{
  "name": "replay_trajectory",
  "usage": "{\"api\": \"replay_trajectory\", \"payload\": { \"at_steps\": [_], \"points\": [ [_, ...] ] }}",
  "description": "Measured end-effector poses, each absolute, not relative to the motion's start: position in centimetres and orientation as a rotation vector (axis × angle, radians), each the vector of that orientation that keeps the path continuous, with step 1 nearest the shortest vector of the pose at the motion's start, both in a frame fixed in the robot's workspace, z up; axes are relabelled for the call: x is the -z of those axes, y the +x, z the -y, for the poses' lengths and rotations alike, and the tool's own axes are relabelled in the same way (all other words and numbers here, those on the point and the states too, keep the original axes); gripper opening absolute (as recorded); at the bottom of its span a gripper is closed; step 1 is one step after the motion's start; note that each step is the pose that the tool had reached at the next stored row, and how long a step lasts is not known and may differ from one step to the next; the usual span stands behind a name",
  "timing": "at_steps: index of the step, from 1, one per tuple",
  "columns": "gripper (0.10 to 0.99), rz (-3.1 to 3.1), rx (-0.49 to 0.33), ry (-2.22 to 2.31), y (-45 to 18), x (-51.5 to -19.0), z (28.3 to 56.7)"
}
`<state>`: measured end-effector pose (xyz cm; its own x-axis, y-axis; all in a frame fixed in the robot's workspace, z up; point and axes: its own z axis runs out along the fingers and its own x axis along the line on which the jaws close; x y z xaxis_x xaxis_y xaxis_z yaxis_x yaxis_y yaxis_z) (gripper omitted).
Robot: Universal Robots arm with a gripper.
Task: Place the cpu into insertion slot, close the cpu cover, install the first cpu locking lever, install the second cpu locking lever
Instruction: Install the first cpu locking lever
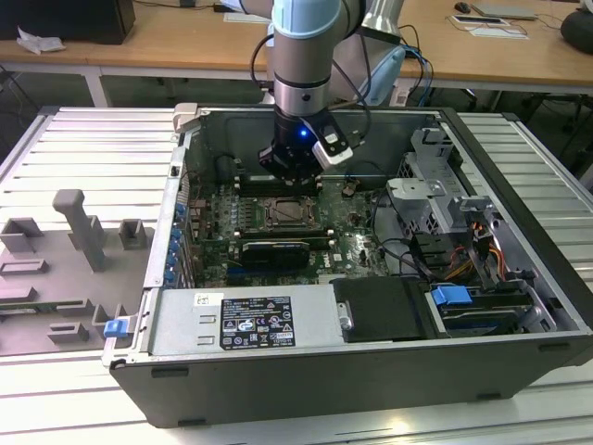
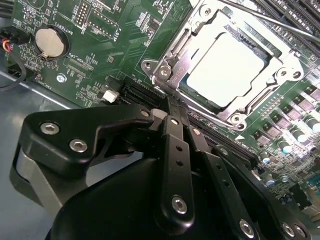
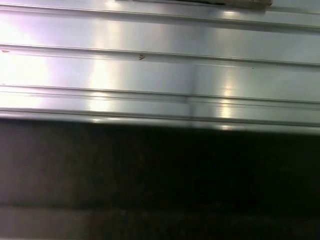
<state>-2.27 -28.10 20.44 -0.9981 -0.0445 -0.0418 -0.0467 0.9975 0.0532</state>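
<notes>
The cpu, a pale square chip, lies in the insertion slot on the green motherboard. The silvery cpu cover lies flat around the chip, which shows through its window. A thin metal locking lever runs along the far side of the socket. My gripper hovers just beside the socket's corner, its black fingers pressed together and holding nothing. In the exterior view the gripper hangs inside the open computer case, just behind the insertion slot.
The open case has a power supply at the front and drive cages with cables at the exterior view's right. A coin battery and long black slots flank the socket. A grey fixture stands outside the case.
</notes>
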Motion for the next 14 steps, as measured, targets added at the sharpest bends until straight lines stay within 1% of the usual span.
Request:
{"api": "replay_trajectory", "payload": {
  "at_steps": [14],
  "points": [
    [0.11,-3.099,-0.076,-0.072,-2.01,-20.28,28.06]
  ]
}}
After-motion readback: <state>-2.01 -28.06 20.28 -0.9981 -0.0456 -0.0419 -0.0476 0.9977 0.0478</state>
